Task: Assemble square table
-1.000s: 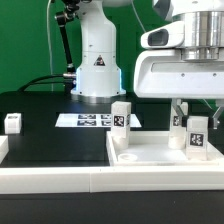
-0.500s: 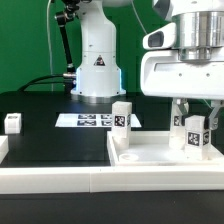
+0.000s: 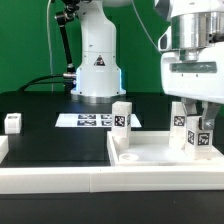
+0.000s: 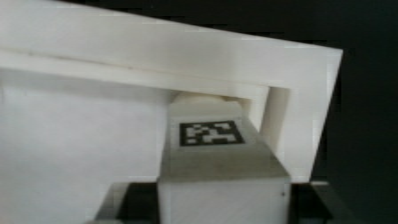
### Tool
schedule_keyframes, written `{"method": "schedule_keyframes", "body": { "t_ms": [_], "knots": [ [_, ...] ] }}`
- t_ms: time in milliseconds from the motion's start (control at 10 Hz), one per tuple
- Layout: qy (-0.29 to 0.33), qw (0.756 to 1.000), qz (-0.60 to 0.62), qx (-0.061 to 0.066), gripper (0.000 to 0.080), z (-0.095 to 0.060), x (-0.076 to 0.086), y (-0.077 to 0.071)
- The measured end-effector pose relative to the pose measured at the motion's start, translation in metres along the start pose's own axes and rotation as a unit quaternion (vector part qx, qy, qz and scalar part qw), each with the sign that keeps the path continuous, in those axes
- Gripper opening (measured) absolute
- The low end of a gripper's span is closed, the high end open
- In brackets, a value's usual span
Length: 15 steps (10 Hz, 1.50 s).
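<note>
the square table [image 3: 160,153] lies upside-down on the black work surface [image 3: 50,130], pushed against the long white rail [image 3: 60,180] that edges the surface's front — a white slab with raised rims. one leg [image 3: 121,116] stands upright near the slab's far corner on the exterior view's left, its marker tag facing the camera. a second leg [image 3: 199,136] is upright at the corner on the exterior view's right, clamped between the fingers of the gripper [image 3: 198,118], which reaches straight down from above. the wrist view looks down the length of that held leg [image 4: 217,150] into the slab's corner [image 4: 294,90], where the two rims meet; whether the leg's foot is fully seated there cannot be told. a third leg [image 3: 13,122] waits well apart at the work surface's edge on the exterior view's left; the fourth stands upright in the slab just behind the held leg. the marker board [image 3: 92,120] lies flat at the back of the surface, before the arm's base.

the step in hand looks like fitting the second leg into its corner socket — probably turning it home. the next move calls for keeping the leg vertical and pressed into the corner while the wrist rotates, then letting go and regripping without tipping it; only afterwards can the arm fetch the loose leg.
</note>
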<state>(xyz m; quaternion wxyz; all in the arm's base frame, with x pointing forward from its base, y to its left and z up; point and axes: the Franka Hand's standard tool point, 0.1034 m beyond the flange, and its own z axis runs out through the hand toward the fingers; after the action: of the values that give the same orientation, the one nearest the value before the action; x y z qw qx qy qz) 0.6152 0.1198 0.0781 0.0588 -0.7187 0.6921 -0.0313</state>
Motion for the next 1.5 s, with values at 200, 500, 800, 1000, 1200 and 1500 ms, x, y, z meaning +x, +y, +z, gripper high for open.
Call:
{"method": "schedule_keyframes", "body": {
  "t_ms": [200, 500, 800, 1000, 1200, 1500],
  "knots": [
    [-0.005, 0.998, 0.061, -0.001, 0.0292, -0.0001, 0.0004, 0.0],
    [-0.008, 0.996, 0.092, -0.002, 0.0293, -0.0003, 0.0004, -0.0001],
    [-0.007, 0.999, 0.042, -0.003, 0.0586, 0.0011, 0.0011, 0.0007],
    [-0.008, 0.997, -0.071, -0.01, 0.0637, 0.0015, -0.0003, 0.0022],
    [-0.007, 0.987, -0.159, -0.009, 0.0646, 0.0017, -0.0018, 0.0019],
    [-0.007, 0.961, -0.278, -0.007, 0.0648, 0.0016, 0.0002, 0.0013]
  ]
}}
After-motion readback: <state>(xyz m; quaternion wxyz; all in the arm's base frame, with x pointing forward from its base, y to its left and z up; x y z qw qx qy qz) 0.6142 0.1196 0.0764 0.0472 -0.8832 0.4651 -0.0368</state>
